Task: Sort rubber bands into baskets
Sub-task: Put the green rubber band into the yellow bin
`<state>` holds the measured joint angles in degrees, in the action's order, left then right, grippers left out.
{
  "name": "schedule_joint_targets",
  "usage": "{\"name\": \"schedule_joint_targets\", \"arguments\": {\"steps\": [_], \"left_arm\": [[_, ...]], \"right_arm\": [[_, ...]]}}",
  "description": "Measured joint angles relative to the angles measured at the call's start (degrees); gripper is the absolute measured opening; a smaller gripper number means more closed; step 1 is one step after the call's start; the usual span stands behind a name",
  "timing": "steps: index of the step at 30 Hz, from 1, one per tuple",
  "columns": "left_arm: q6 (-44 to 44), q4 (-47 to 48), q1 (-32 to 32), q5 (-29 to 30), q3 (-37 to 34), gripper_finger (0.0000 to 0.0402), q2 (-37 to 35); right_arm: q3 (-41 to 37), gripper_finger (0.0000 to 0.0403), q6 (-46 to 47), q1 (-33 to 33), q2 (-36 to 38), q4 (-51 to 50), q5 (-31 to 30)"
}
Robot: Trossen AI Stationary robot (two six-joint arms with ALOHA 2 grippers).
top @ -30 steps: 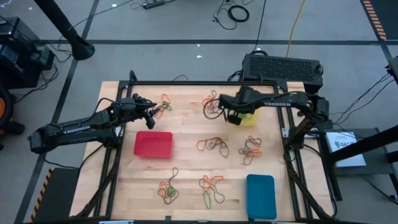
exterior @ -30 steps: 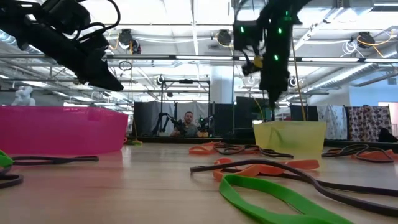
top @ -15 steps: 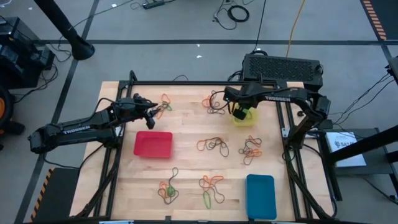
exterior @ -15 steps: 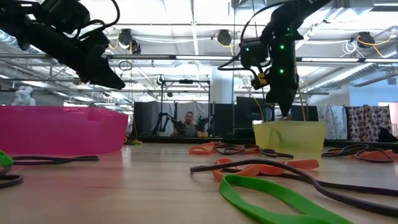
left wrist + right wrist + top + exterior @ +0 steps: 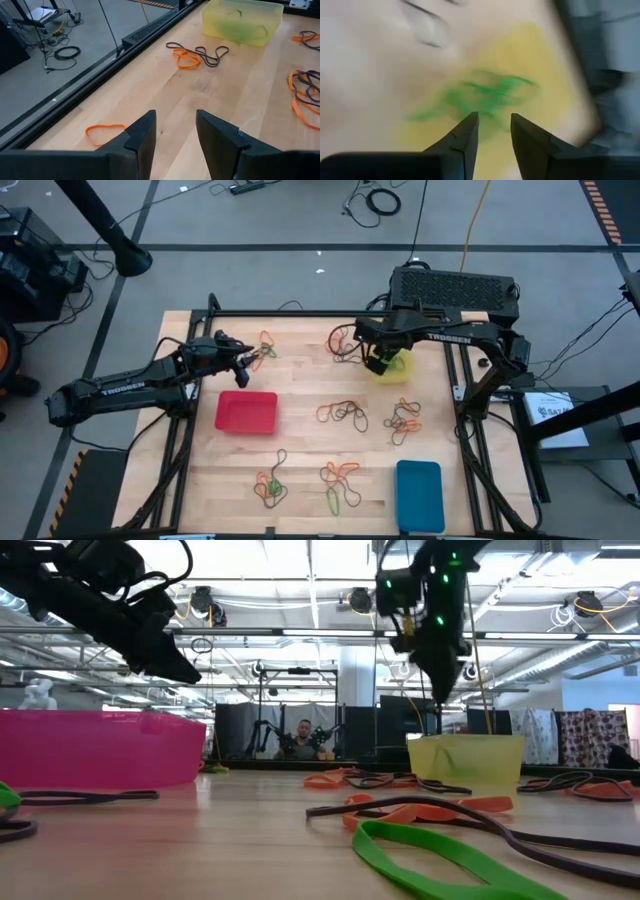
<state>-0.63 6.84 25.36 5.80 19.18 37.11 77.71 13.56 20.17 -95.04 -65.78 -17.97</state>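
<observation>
Rubber bands lie in loose clusters on the wooden table, among them one (image 5: pixel 265 345) by my left gripper, one (image 5: pixel 345 346) at the far middle and one (image 5: pixel 343 414) at the centre. The red basket (image 5: pixel 246 412) stands left of centre, the blue basket (image 5: pixel 419 495) at the near right, the yellow basket (image 5: pixel 396 368) at the far right with green bands (image 5: pixel 485 97) inside. My right gripper (image 5: pixel 493 127) hangs open over the yellow basket, holding nothing. My left gripper (image 5: pixel 175 132) is open above the table, near a cluster of orange and green bands.
More band clusters lie at the right (image 5: pixel 404 420), at the near middle (image 5: pixel 340 483) and at the near left (image 5: pixel 270 480). A black frame (image 5: pixel 330 313) runs along the table's far edge. A black box (image 5: pixel 455 290) stands behind the far right corner.
My right gripper has dipped down toward the yellow basket, shifting a little toward the table's right edge, and has since risen again and moved back toward the basket's left side. My left gripper has kept still.
</observation>
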Motion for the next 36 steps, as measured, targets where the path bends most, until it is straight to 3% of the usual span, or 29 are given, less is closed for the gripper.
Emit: {"name": "schedule_joint_targets", "arguments": {"steps": [4, 8, 15, 20, 25, 33, 36], "left_arm": [[0.01, 0.05, 0.00, 0.00, 0.00, 0.0148, -0.01], [0.03, 0.08, 0.00, 0.00, 0.00, 0.0148, 0.01], [0.03, 0.04, -0.02, -0.02, 0.00, 0.0148, -0.01], [-0.08, -0.36, -0.02, -2.85, 0.00, 0.0148, -0.01], [-0.57, -0.36, -0.02, -4.31, 0.00, 0.0148, -0.01], [-2.01, -0.32, -0.02, -4.72, 0.00, 0.0148, -0.01], [-2.07, -0.32, 0.00, -5.39, 0.00, 0.0148, 0.00]], "right_arm": [[1.44, 0.0111, 3.07, -4.29, 0.05, 5.43, 12.86], [1.44, 0.0111, 1.77, -12.00, -0.06, 12.62, 19.27], [1.42, 0.0112, -6.11, -27.17, -3.13, 28.46, 19.38], [1.42, 0.0112, -15.30, -34.19, -8.05, 41.00, 19.38], [1.40, 0.0112, -35.08, -37.11, -14.86, 52.07, 19.35], [1.40, 0.0112, -51.34, -37.52, -28.33, 80.80, 19.86], [1.35, 0.0112, -54.41, -37.47, -31.81, 91.00, 25.28]]}}
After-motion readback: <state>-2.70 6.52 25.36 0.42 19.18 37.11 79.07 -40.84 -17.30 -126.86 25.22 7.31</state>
